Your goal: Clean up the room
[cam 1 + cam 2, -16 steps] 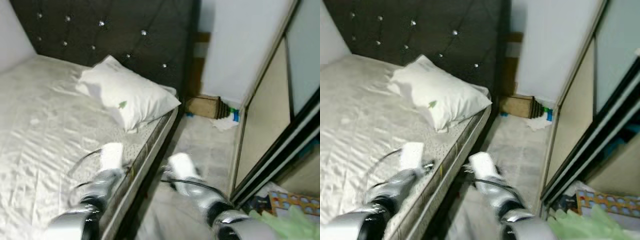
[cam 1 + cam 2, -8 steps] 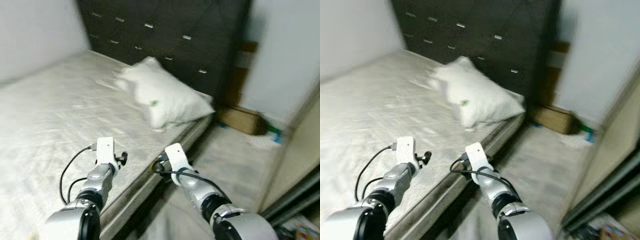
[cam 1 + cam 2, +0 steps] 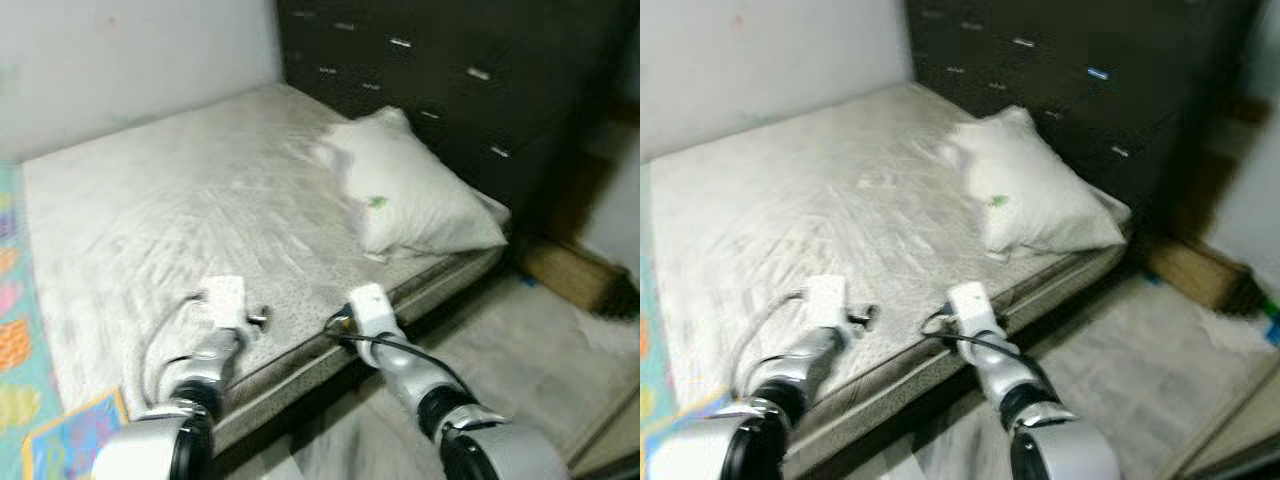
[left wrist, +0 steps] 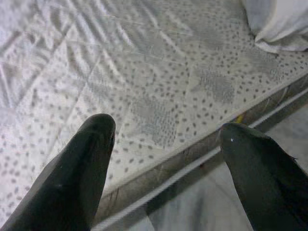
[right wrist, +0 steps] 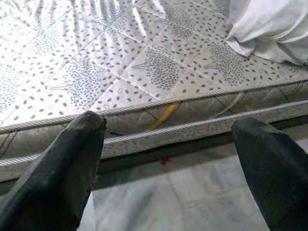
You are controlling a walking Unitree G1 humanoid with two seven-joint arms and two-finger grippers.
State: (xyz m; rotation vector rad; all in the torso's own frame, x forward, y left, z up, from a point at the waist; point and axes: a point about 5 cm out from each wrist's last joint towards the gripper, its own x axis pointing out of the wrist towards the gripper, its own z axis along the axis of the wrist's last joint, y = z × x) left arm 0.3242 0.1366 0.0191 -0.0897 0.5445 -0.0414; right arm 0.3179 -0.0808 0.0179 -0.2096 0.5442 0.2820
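While head views show the pillow (image 3: 415, 195), both spread pincers (image 4: 163, 139) (image 5: 168, 139) face mattress (image 5: 144, 62) edge.

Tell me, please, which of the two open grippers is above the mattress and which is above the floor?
The left gripper hangs over the mattress near its edge. The right gripper is the one over the floor, just outside that edge.

Quilted, dotted cloth mattress (image 3: 180, 230); soft white cloth pillow (image 3: 410, 190); dark tufted headboard (image 3: 450, 70).
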